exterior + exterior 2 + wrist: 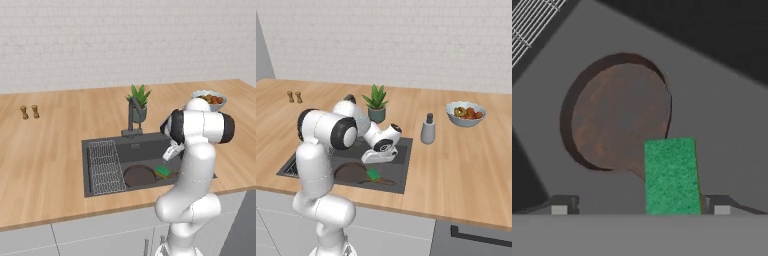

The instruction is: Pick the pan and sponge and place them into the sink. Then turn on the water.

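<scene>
The dark brown pan [139,176] [351,172] [619,117] lies flat on the floor of the dark grey sink [100,145]. The green sponge [162,171] [373,174] [671,175] rests in the sink at the pan's edge, over the spot where the handle starts. My gripper [169,158] [376,162] [640,209] hangs just above the sponge. It is open, with its fingertips [559,207] wide apart on either side and nothing held. The dark faucet [132,117] stands behind the basin, and no water comes from its spout.
A wire grid rack [106,167] fills the sink's left part. A potted plant [139,100] stands behind the faucet. A grey dispenser bottle [428,130] and a fruit bowl [466,114] sit on the wooden counter to the right, and two small shakers [29,112] far left.
</scene>
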